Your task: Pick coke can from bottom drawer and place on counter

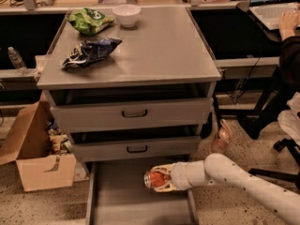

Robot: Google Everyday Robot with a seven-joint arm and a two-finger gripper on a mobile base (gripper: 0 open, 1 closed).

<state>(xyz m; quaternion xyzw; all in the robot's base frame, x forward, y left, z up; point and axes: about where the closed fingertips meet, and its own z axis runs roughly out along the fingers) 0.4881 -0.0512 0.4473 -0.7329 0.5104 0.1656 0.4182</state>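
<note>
Red-orange against the grey, the small cylindrical coke can (153,178) lies on its side in the gripper (158,180), with its silver end facing left. It is low over the right part of the wide, shallow grey metal bottom drawer (122,200). You have the jaws clenched around the can's body. The can sits sideways because your white arm (234,175) reaches in slanting down from the right, below the fronts of the two upper drawers (133,114). I cannot tell whether the can touches the drawer floor. The large flat grey metal table (164,55) on top of the cabinet is where it goes. The white bowl (126,14), green bag (89,21) and dark blue crisp bag (89,52) sit to the rear and left, so I judge the right front the safer landing spot.
</note>
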